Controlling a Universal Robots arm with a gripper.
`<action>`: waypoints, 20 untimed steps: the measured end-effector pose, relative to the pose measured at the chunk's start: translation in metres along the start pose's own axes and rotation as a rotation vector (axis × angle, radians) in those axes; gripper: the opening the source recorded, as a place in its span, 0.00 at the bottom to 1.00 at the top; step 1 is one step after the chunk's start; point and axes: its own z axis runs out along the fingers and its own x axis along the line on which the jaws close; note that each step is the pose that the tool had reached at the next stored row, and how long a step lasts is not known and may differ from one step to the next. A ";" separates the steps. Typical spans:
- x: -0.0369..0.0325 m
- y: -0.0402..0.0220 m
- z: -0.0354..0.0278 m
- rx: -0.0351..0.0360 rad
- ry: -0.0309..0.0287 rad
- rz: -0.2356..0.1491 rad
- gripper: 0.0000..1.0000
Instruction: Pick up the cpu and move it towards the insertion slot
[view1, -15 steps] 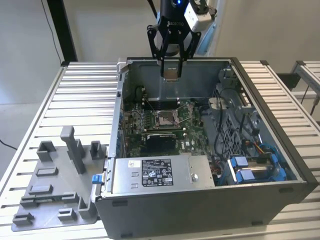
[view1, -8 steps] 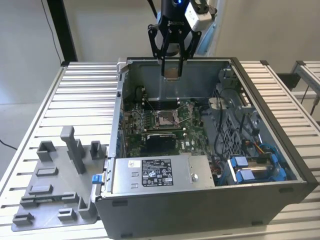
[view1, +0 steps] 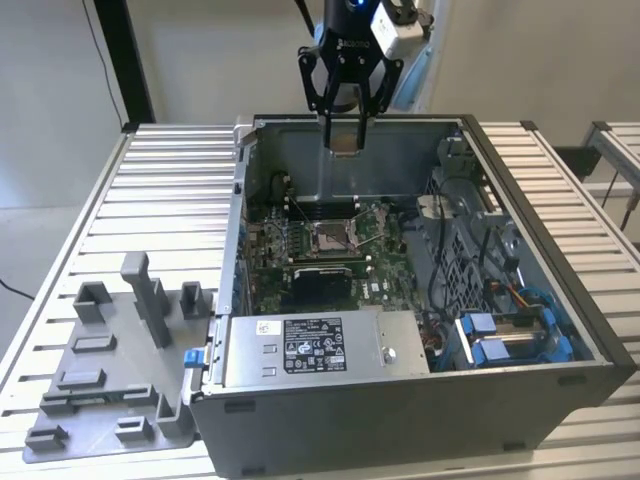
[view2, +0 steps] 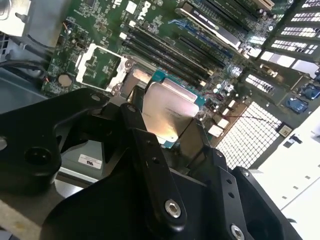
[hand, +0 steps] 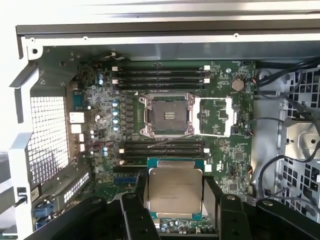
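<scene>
Silver ribbed metal makes the big table (view1: 170, 190), and an open computer case (view1: 560, 300) sits on it. Beside the case, on the exterior view's left, lies a grey plastic tray (view1: 110, 380) with little blocks standing up on it. Inside the case is a green board (hand: 100, 120) with many small parts. At the front edge of the case sits a silver box (view1: 320, 345) with a label. Bundles of wires (view1: 470, 250) and blue parts fill the side of the case on the exterior view's right.

In the middle of the board is the insertion slot (hand: 166, 116), a shiny square frame with a brown centre, and its lid frame is flipped open next to it. Long black strips (hand: 160, 75) lie on the board on both sides of the slot.

Up above the back wall of the case hangs the black gripper (view1: 345, 140). Its jaws are squeezed onto the cpu (hand: 175, 190), a small silvery square, one finger (view2: 150, 150) on each side. The cpu is in the air over the board, near the slot but apart from it.
</scene>
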 end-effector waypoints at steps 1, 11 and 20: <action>-0.0003 0.0012 0.0001 0.0000 0.0000 0.000 0.00; -0.0028 0.0063 0.0011 0.0000 -0.0001 0.000 0.00; -0.0025 0.0206 0.0028 0.0006 0.0001 0.000 0.00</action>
